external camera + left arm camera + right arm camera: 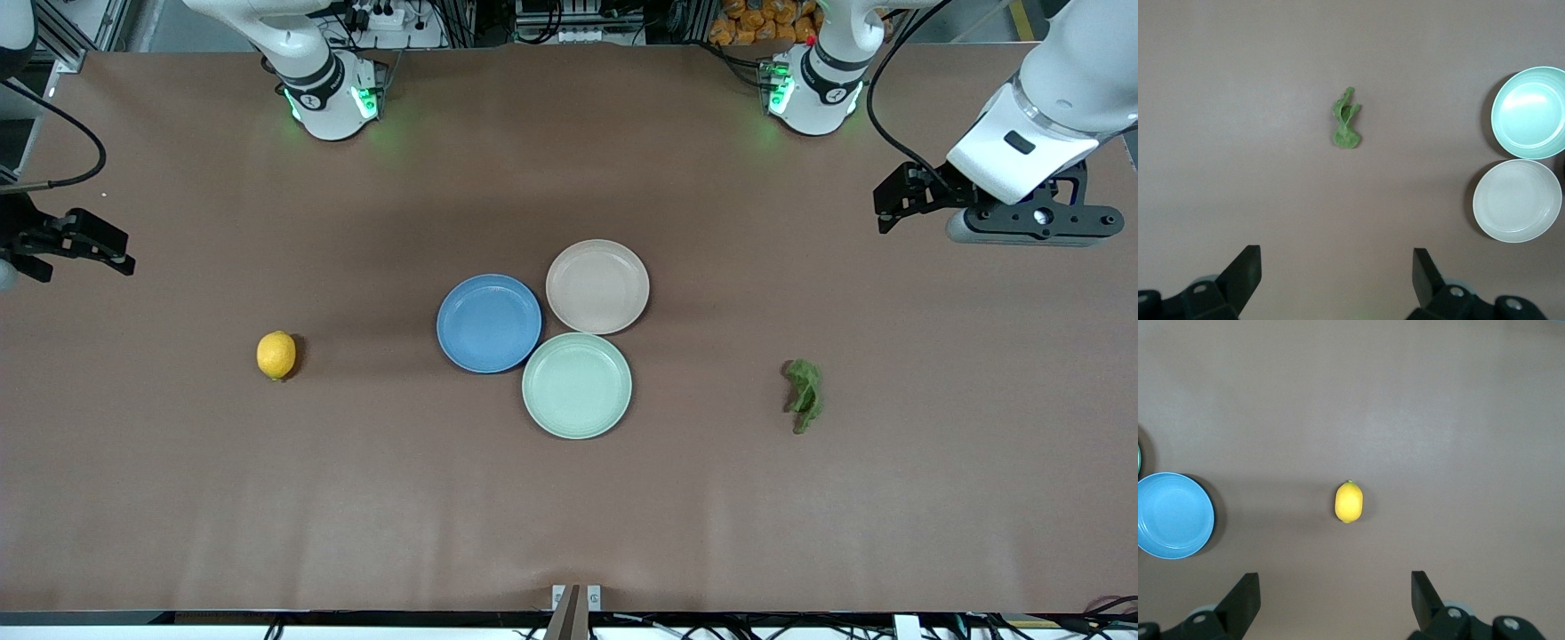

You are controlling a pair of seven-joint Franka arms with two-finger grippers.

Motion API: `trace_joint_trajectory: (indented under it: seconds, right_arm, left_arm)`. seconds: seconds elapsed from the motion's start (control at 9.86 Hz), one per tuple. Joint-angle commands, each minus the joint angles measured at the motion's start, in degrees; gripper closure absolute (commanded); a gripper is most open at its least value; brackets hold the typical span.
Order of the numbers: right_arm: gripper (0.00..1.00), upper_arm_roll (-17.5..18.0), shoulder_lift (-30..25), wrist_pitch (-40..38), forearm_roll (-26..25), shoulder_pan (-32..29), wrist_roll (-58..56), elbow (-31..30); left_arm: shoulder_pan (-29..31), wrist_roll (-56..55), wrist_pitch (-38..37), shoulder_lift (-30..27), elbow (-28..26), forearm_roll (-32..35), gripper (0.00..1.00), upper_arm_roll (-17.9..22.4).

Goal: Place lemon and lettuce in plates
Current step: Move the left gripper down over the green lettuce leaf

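Both claws released, holding nothing. Left gripper [889, 206] hangs over bare table at the left arm's end; right gripper [120, 253] over bare table at the right arm's end. Lemon [276, 355] sits on the table toward the right arm's end, well apart from the blue plate [489, 323]. Lettuce [805, 395] lies on the table toward the left arm's end. Blue plate, beige-pink plate [597, 286] and mint-green plate [577, 386] cluster mid-table, rims touching, nothing on them. No legible labels or writing.
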Motion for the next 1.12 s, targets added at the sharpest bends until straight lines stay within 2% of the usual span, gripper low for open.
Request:
trace_joint_trajectory:
  seconds: [0.0, 0.61, 1.01]
  right_arm:
    - [0.0, -0.7, 0.0, -0.4, -0.2, 0.8, 1.0, 0.2]
    - [0.0, -0.6, 0.1, -0.3, -0.2, 0.7, 1.0, 0.3]
    - [0.0, -0.6, 0.2, -0.3, -0.2, 0.7, 1.0, 0.2]
  left_arm:
    - [0.2, 0.7, -1.3, 0.2, 1.1, -0.7, 0.0, 0.1]
    - [0.4, 0.7, -1.2, 1.1, 1.1, -1.9, 0.0, 0.7]
    - [0.3, 0.6, -0.7, 5.8, 3.0, -1.9, 0.0, 0.8]
